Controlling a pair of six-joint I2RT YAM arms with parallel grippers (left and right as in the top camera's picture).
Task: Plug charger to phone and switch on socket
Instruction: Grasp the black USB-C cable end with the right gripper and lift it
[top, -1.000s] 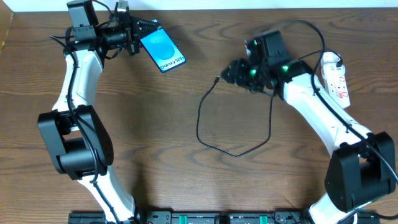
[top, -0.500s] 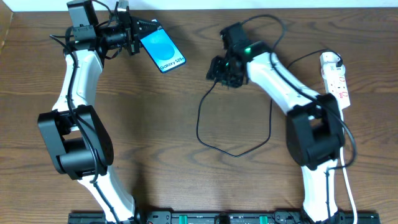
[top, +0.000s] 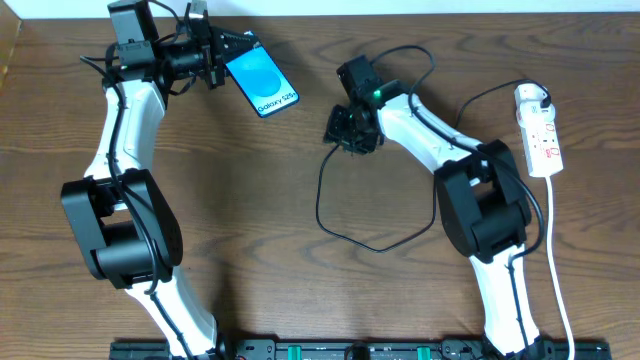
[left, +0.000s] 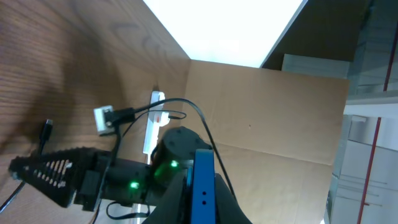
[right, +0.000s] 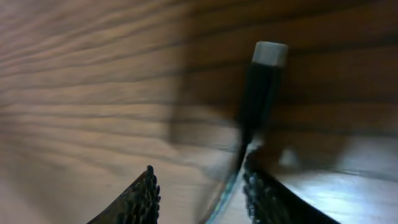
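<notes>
Right gripper (top: 341, 131) shifted left to charger (right: 260, 93) tip; left gripper (top: 228, 50) holding phone (top: 262, 80)

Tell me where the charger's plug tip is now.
Right wrist view: the plug tip lies on the table just ahead of the open right gripper, right of the phone.

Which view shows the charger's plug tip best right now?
Right wrist: the plug tip is seen close up, lying just ahead of the right gripper. Left wrist shows it tiny and distant; overhead, the gripper hides it.
</notes>
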